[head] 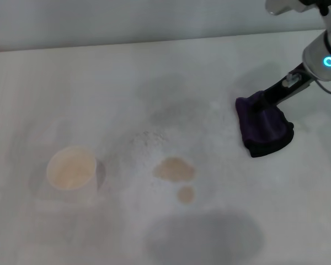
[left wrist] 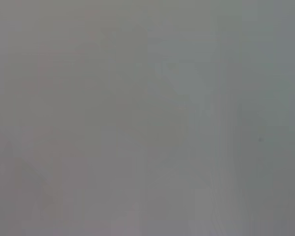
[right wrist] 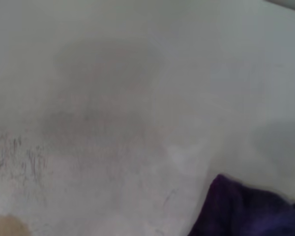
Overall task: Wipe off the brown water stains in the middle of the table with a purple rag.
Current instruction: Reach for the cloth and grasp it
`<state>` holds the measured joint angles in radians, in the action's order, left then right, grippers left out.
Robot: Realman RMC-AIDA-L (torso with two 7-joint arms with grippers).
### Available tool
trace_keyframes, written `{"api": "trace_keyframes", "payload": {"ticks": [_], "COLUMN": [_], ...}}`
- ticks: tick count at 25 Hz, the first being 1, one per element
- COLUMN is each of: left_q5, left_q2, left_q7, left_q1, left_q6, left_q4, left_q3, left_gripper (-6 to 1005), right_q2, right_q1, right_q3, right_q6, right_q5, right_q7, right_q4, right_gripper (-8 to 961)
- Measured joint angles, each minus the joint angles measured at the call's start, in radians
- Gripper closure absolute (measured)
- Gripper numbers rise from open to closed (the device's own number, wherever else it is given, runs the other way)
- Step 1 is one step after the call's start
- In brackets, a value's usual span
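Note:
The brown water stains lie in the middle of the table: a larger oval blotch and a small round dot just in front of it. The purple rag sits bunched on the table to the right of the stains, well apart from them. My right gripper reaches down from the upper right and is part open at the rag's top, with its tips buried in the cloth. In the right wrist view the rag shows at one corner and the edge of a stain at another. My left gripper is out of view.
A white paper cup holding tan liquid stands on the left of the table, apart from the stains. Grey shadows lie on the table behind and in front of the stains. The left wrist view shows only a blank grey surface.

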<state>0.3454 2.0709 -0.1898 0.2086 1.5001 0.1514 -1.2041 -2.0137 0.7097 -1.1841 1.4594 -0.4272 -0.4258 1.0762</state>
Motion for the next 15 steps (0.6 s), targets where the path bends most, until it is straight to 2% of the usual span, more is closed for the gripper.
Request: {"api": "trace_keyframes", "payload": {"ticks": [5,15], "left_q5": [0.000,0.000], "left_q2": [-0.002,-0.003], "left_q7": [0.006,0.042], "left_q1": [0.003,0.015], "left_q6": [-0.010,-0.012], "left_q4": [0.013,0.021], "left_q3": [0.000,0.000], "left_gripper": [127,128], "right_q2": [-0.003,-0.001], "right_q1": [0.039,0.098], "right_q3": [-0.011,-0.083], "right_q6": [-0.051,-0.128], "right_q5": [0.000,0.060], "right_q7": [0.024,0.106], "right_q4": [-0.094,-0.200], "right_gripper": [308,308]}}
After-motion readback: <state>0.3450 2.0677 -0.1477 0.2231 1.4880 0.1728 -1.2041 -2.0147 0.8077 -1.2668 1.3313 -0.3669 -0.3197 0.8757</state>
